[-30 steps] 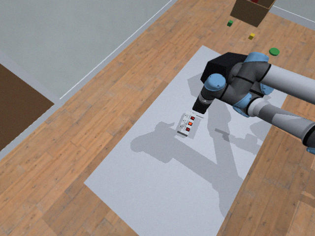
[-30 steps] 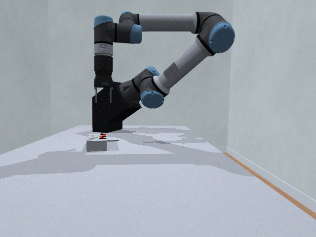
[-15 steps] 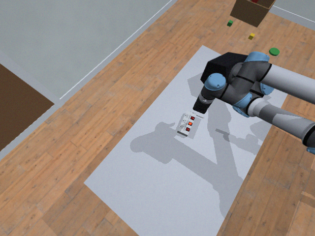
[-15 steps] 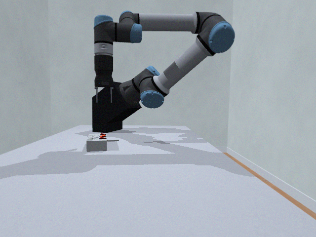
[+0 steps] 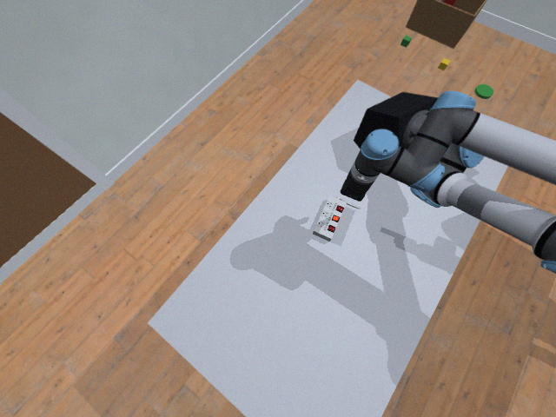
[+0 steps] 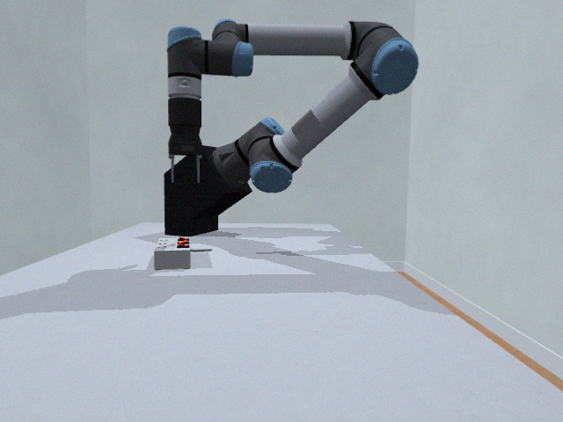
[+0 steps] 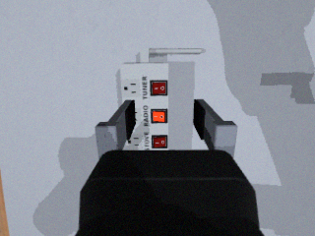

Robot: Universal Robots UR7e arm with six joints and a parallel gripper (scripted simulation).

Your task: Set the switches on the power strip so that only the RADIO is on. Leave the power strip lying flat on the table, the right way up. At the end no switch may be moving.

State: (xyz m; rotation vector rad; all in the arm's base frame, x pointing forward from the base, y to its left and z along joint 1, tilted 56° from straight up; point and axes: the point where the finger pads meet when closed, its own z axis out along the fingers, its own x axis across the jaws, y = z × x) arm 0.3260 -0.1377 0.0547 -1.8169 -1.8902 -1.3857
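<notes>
Gripper [image 6: 185, 174] hangs well above the power strip [image 6: 171, 259], fingers spread fully apart and holding nothing. That white strip lies flat on the grey table [image 6: 281, 345], right way up — its RADIO switch [image 7: 158, 116] glows brighter than the TUNER switch [image 7: 158, 88]. On the floor stands a brown box [image 5: 442, 20] — something red shows inside.

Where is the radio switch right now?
In the wrist view, the radio switch is the glowing middle one of three red switches on the white power strip, straight below the open gripper and between the tuner switch and the nearest switch.
</notes>
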